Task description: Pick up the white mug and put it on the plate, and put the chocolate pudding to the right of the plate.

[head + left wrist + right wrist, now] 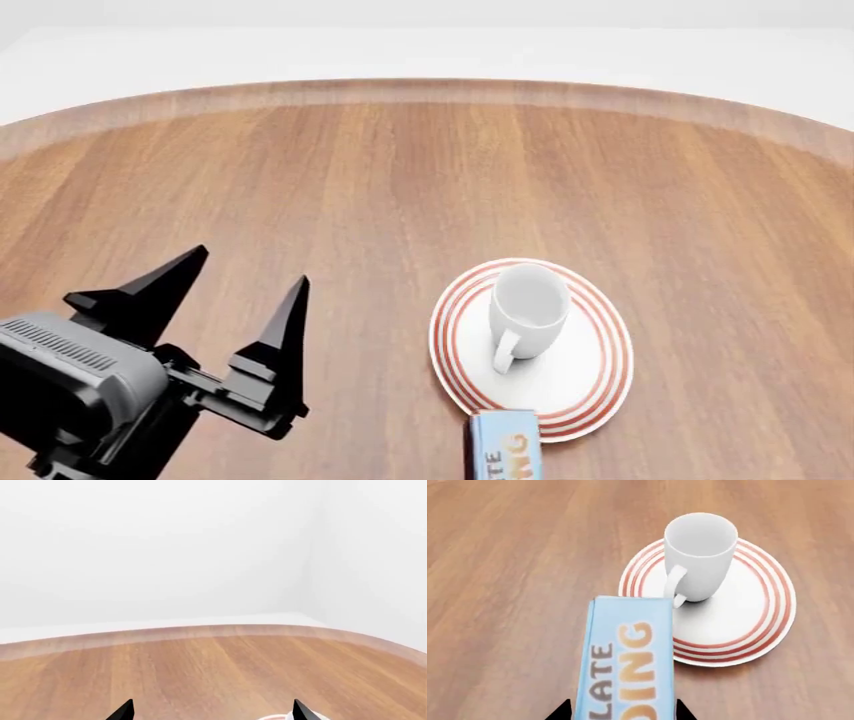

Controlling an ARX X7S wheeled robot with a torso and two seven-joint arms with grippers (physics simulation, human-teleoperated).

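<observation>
One white mug (527, 315), one plate (587, 375), one chocolate pudding box (503, 447). I see the mug upright on the plate, its handle toward me. The box sticks out over the plate's near edge; in my right wrist view it sits between the right gripper's (620, 711) two finger tips, so the gripper is clamped on it, mug and plate just beyond. The head view shows only the box's end, not that gripper. The left gripper (220, 305) hangs spread and holding nothing, left of the plate, over the wooden table (400, 180). The left wrist view shows mostly bare tabletop and wall (167, 545).
</observation>
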